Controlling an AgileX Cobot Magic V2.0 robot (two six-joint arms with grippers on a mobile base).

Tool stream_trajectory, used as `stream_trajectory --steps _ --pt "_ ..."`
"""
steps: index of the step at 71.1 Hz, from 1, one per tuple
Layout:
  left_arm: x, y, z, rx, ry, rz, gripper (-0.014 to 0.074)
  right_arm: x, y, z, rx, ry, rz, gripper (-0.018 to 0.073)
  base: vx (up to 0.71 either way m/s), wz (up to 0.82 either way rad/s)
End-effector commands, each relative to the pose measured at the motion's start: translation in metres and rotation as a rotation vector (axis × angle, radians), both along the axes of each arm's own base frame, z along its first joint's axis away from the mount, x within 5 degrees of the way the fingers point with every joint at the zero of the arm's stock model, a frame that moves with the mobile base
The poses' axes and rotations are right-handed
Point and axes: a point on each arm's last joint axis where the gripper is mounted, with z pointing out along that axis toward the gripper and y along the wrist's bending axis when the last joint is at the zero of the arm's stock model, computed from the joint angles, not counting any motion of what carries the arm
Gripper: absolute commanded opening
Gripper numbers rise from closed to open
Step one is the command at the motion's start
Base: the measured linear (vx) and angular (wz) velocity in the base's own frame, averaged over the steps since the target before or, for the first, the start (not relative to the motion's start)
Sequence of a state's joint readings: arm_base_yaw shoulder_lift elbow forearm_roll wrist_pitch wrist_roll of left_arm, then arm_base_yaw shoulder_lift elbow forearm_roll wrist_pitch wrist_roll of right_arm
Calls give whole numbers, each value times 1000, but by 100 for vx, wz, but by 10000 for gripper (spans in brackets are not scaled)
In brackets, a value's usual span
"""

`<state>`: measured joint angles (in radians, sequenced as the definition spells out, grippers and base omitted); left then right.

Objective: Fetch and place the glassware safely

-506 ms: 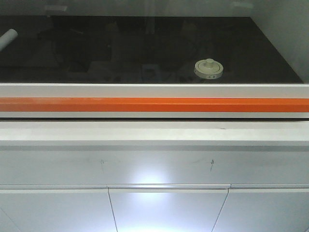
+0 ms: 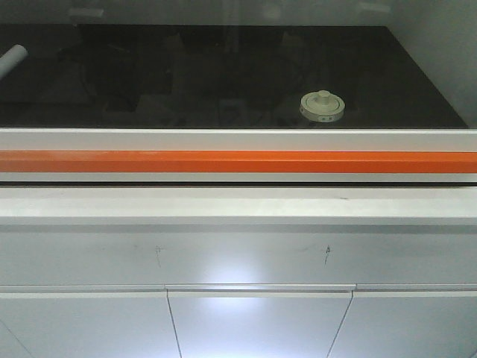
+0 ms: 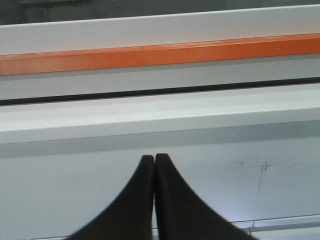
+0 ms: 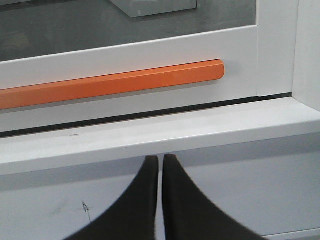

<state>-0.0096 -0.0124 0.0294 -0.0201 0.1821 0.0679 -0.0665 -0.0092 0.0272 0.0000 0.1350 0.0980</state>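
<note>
A squat, round cream-white thing with a knob on top stands on the dark surface behind the glass pane, right of centre. Neither wrist view shows it. My left gripper [image 3: 154,159] is shut with nothing in it, its black fingers pressed together below the white ledge. My right gripper [image 4: 161,159] is shut too, a hairline slit between its fingers, empty, pointing at the white ledge under the right end of the orange handle [image 4: 110,83]. Neither gripper appears in the front view.
A glass sash with a white frame and a long orange handle bar [image 2: 238,161] stands lowered in front of the dark surface. A white tube [image 2: 13,57] lies at the far left behind the glass. Below are a white ledge [image 2: 238,203] and white cabinet panels [image 2: 259,322].
</note>
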Motion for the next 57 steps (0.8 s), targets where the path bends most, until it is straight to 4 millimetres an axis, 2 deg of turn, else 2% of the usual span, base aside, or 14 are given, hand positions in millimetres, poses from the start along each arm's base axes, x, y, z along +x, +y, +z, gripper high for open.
stream_trajectory --steps 1,57 --pt "1 0 -2 -16 -55 -4 -7 0 0 1 -19 -69 -8 -3 0 0" --pt "1 0 0 -17 -79 -3 -7 0 0 4 -30 -92 -8 -3 0 0"
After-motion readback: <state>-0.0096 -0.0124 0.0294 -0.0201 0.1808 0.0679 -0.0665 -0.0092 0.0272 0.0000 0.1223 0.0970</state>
